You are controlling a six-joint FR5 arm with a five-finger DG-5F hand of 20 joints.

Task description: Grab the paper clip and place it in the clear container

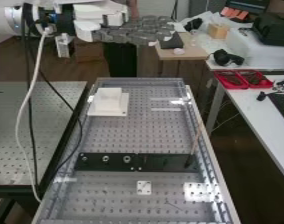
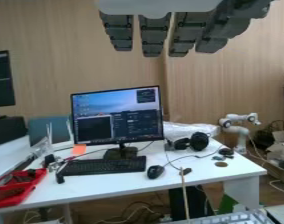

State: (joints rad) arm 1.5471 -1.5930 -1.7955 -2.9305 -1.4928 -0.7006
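The hand (image 1: 136, 31) is above the bench (image 1: 119, 137) — fingers straight, holding nothing; on the bench's near end, a thin dark strand (image 1: 170, 204) — too small to identify.

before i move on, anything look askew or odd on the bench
The thin stick looks odd: it slants up from the black strip, near the bench edge, while the white block sits upright.

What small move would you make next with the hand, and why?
I would probably tilt the hand down toward the perforated bench: it is raised, its straight fingers hold nothing, and the wrist camera faces across to a monitor.
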